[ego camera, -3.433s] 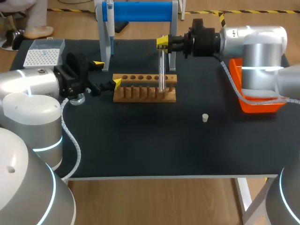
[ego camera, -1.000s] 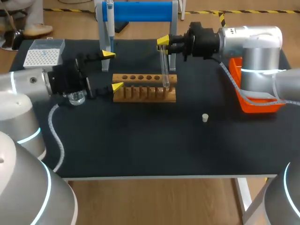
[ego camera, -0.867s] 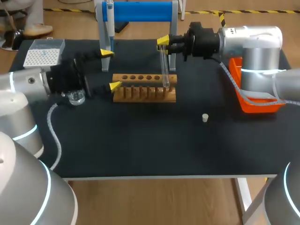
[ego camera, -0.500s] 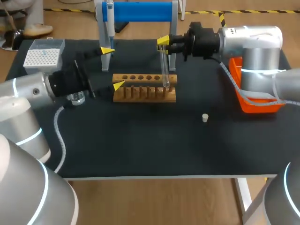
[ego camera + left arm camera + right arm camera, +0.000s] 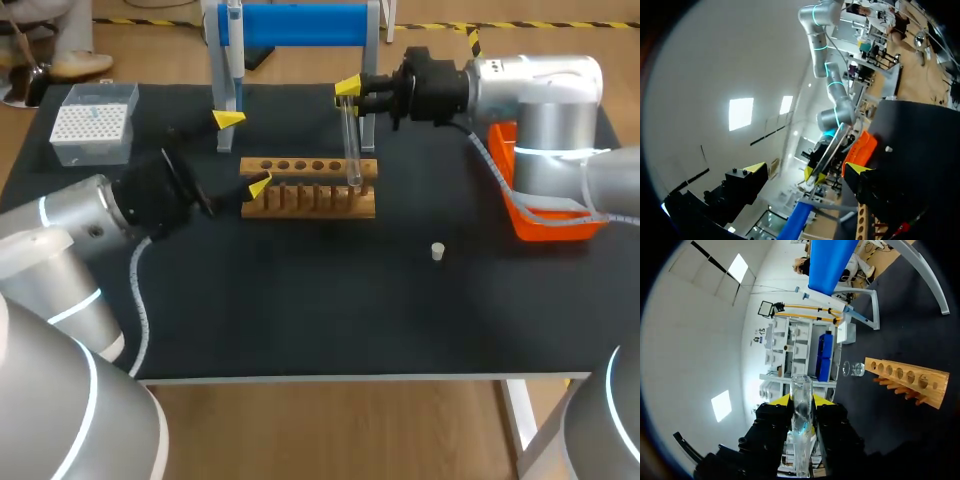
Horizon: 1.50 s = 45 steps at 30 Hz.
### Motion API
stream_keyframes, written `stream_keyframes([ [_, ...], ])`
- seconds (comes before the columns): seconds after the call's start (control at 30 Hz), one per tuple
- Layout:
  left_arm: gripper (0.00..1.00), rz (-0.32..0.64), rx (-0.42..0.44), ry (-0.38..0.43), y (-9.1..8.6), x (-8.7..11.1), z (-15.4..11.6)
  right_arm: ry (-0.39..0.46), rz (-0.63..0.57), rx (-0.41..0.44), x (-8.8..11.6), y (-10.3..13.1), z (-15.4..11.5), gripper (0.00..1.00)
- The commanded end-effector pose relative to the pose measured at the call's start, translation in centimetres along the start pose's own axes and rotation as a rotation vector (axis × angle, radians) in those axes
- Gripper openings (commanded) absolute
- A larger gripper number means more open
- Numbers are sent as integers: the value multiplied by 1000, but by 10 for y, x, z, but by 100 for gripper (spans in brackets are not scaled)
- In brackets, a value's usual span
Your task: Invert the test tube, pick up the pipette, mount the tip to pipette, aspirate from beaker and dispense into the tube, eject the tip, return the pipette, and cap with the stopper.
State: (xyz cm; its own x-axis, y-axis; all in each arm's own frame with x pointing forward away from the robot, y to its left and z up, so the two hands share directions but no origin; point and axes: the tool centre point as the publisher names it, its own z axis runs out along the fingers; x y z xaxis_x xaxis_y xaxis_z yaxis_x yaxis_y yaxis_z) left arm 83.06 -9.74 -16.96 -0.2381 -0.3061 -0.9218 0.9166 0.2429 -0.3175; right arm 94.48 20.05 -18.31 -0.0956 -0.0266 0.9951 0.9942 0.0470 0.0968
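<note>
The right gripper [image 5: 347, 90], above the right end of the light wooden tube rack [image 5: 310, 188], clamps a clear glass test tube [image 5: 351, 140]. Bare black tabletop [image 5: 300, 300] lies open in front of the rack. The tube lies about level, its free end pointing to the front, high above the rack. The right arm reaches in level. The left gripper [image 5: 244, 152] is spread wide off the rack's left end.

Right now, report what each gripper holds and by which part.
The right gripper is shut on the test tube near one end; the tube's free end points to the front, high above the wooden rack. The left gripper is open and holds nothing.
</note>
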Motion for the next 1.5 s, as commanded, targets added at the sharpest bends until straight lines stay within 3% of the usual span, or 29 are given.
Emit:
stream_keyframes([
  [0.03,100,150,3,151,-11,-1,13,-1,-1,1,0,0,0,0],
  [0.27,100,263,64,191,-23,8,25,-1,-1,1,0,0,0,0],
  [0.47,100,290,108,203,-26,18,33,-1,-1,1,0,0,0,0],
  [0.93,100,366,125,272,-37,32,60,-1,-1,1,0,0,0,0],
  [1.5,100,366,125,272,-37,32,60,5,10,3,0,0,0,0],
])
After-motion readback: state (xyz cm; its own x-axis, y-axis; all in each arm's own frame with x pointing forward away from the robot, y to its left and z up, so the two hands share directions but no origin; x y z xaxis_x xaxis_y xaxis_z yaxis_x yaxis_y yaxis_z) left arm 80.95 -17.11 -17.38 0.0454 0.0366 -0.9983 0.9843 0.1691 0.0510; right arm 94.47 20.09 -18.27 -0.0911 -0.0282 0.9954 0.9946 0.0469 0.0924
